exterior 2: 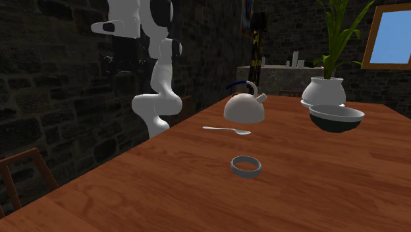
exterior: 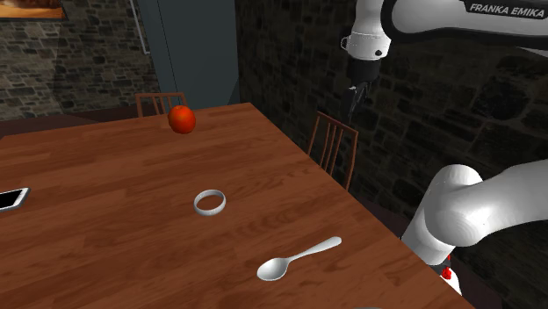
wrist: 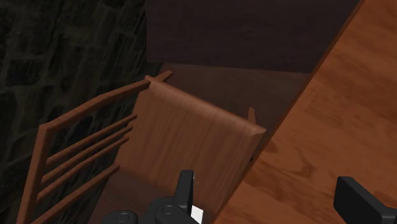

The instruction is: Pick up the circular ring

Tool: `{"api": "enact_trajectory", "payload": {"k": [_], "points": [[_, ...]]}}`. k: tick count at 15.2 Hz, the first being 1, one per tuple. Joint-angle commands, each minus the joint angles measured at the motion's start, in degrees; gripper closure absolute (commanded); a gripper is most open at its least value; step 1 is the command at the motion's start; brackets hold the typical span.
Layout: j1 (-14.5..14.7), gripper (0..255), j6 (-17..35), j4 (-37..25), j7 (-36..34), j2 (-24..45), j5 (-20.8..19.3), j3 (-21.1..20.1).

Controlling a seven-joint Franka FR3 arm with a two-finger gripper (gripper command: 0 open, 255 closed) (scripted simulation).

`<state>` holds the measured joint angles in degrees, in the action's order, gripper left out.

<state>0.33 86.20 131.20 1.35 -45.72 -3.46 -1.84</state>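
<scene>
Scene: A dim room with dark stone walls. A white Franka arm (exterior: 465,206) stands beside a long wooden table (exterior: 114,237).

Ring: The pale grey ring (exterior: 210,202) lies flat on bare wood near the middle of the table. In the shoulder view it sits up and to the left of a metal spoon (exterior: 297,260), well apart from it. In the second exterior view the ring (exterior 2: 246,165) is the nearest thing on the table, with the spoon (exterior 2: 227,130) beyond it.

Gripper: The black gripper (wrist: 264,181) hangs high, off the table's long edge. It points down at a wooden slat-back chair (wrist: 191,140) tucked against that edge, well apart from the ring.

Jaws: Spread wide in the wrist view, with nothing between them.

Progress: Judging by this layout, the task is at its very start. The ring is untouched and no approach has been made.

Left to do: The arm must swing in over the table, line up above the ring, come down, close on its band and lift.

Other things: A red round fruit (exterior: 182,119), possibly an apple, sits at the far end of the table in the shoulder view. A phone (exterior: 10,199) lies at that view's left edge. The second exterior view adds a pale kettle (exterior 2: 244,107), a dark bowl (exterior 2: 336,118) and a potted plant (exterior 2: 323,91).

Writing: "FRANKA EMIKA" in pale capitals on a dark band on the arm's upper link (exterior: 505,9). No other text can be read.
</scene>
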Motion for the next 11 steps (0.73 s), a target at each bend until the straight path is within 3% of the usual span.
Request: {"api": "enact_trajectory", "payload": {"k": [1,11], "points": [[0.0,0,0.0,0.0,0.0,0.0,0.0,0.0],[2.8,0,9.24,-2.59,-10.92,12.35,5.87,-9.86]]}}
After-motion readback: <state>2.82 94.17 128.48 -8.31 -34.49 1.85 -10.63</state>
